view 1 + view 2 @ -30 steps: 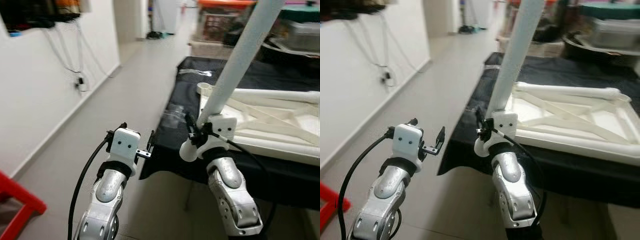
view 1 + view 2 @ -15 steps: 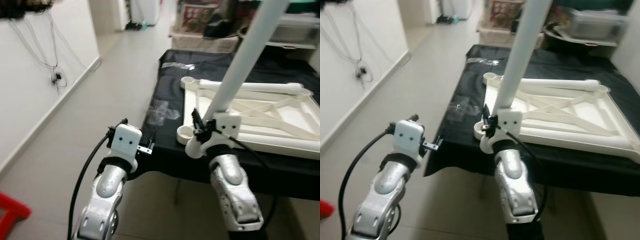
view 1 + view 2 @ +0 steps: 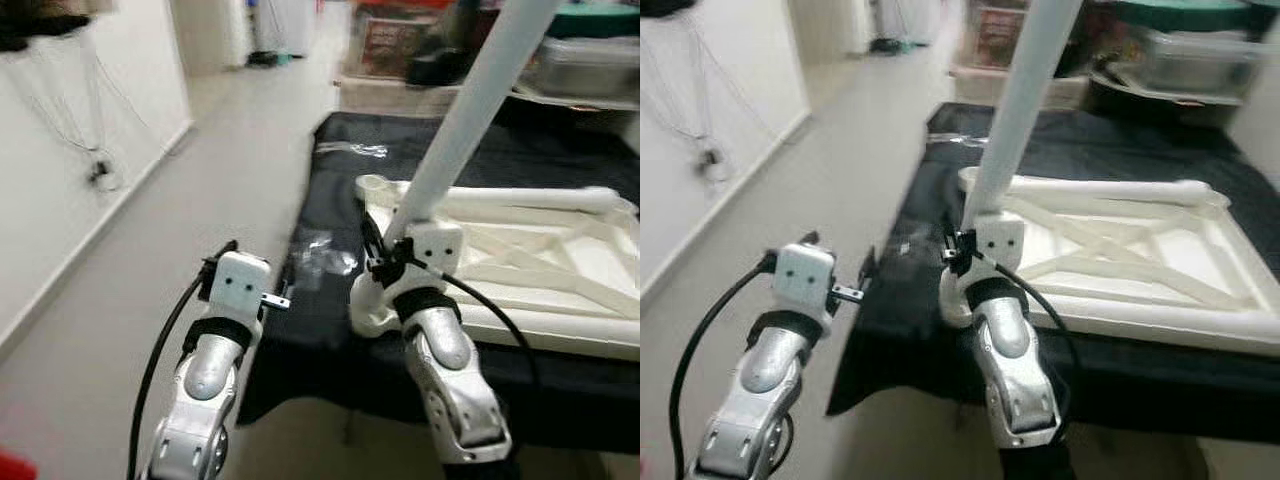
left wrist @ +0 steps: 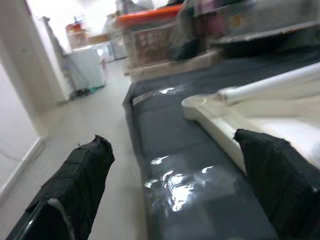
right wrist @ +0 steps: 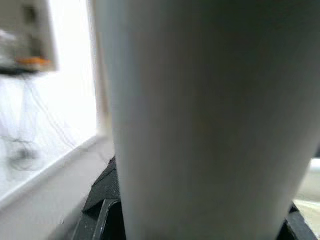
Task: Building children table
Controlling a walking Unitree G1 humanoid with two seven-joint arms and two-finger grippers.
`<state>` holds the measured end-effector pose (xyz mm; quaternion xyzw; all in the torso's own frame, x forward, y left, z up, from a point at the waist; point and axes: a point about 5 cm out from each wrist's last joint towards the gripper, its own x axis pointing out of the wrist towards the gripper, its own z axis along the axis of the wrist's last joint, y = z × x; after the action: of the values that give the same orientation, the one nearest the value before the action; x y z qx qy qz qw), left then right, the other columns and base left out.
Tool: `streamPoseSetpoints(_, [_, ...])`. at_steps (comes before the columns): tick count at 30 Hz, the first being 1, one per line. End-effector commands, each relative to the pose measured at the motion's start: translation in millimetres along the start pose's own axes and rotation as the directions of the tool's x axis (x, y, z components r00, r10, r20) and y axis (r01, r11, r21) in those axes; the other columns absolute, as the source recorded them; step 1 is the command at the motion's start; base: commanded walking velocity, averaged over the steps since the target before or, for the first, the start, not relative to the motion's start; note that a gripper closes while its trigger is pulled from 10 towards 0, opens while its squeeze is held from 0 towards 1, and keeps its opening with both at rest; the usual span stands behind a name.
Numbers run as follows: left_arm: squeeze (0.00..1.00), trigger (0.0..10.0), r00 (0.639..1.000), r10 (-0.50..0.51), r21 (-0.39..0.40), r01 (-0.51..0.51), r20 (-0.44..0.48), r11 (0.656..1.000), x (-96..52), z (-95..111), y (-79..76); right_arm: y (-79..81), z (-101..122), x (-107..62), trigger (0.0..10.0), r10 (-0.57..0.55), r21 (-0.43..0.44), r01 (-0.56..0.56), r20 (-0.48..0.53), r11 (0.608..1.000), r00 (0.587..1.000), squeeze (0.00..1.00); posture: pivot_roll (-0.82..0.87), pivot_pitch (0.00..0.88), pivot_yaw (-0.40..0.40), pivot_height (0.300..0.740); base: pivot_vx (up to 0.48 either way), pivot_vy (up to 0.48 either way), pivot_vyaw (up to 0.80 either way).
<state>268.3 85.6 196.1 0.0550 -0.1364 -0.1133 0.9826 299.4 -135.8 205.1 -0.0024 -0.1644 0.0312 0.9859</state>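
Gripping white table leg point(image 3: 470, 120), right gripper point(image 3: 385, 262) clamped; left gripper point(image 4: 170, 200) fingers spread beside black-covered table point(image 3: 330, 200).

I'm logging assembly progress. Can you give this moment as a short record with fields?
surface: black-covered table
tabletop: white children's table top, lying upside down, ribs showing
right gripper: shut on white table leg, held tilted near a corner socket
left gripper: open, empty, beside the table's edge
loose part: another leg lying on the top
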Motion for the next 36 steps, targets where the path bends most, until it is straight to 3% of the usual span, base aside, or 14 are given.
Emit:
streamPoseSetpoints(1, [0.00, 10.0, 0.998, 0.058, 0.012, -0.058, -0.015, 0.998, -4.0, -3.7, 13.7, 20.7, 7.2, 3.5, 10.0, 0.064, 0.036, -0.065, 0.034, 0.997, 0.997, 0.00, 0.05, 0.050, -0.019, 0.740, 0.000, 0.000, 0.00])
streamPoseSetpoints(18, [0.00, 10.0, 0.998, 0.033, 0.019, -0.032, -0.051, 0.999, -9.5, -10.9, 9.9, 15.7, 9.9, 9.7, 10.0, 0.068, 0.053, -0.070, 0.041, 0.996, 0.997, 0.00, 0.06, 0.070, -0.019, 0.740, 0.000, 0.000, 0.00])
streamPoseSetpoints(26, [0.00, 10.0, 0.997, 0.010, 0.025, -0.008, -0.074, 1.000, -13.5, -15.6, 6.6, 16.9, 10.7, 11.8, 10.0, 0.099, 0.075, -0.102, 0.043, 0.992, 0.994, 0.00, 0.06, 0.076, -0.020, 0.740, 0.000, 0.000, -0.70])
streamPoseSetpoints(31, [0.00, 10.0, 0.997, 0.020, 0.021, -0.018, -0.073, 1.000, -13.5, -14.8, 7.0, 22.8, 10.4, 11.6, 10.0, 0.133, 0.096, -0.136, 0.038, 0.986, 0.990, 0.00, 0.06, 0.080, -0.020, 0.740, 0.000, 0.000, 0.00])
streamPoseSetpoints(36, [0.00, 10.0, 0.997, 0.031, 0.075, -0.026, -0.071, 0.997, -13.5, -14.5, 9.4, 26.4, 10.2, 10.7, 10.0, 0.157, 0.105, -0.160, 0.042, 0.981, 0.987, 0.00, 0.06, 0.085, -0.021, 0.740, 0.000, 0.000, 0.00])
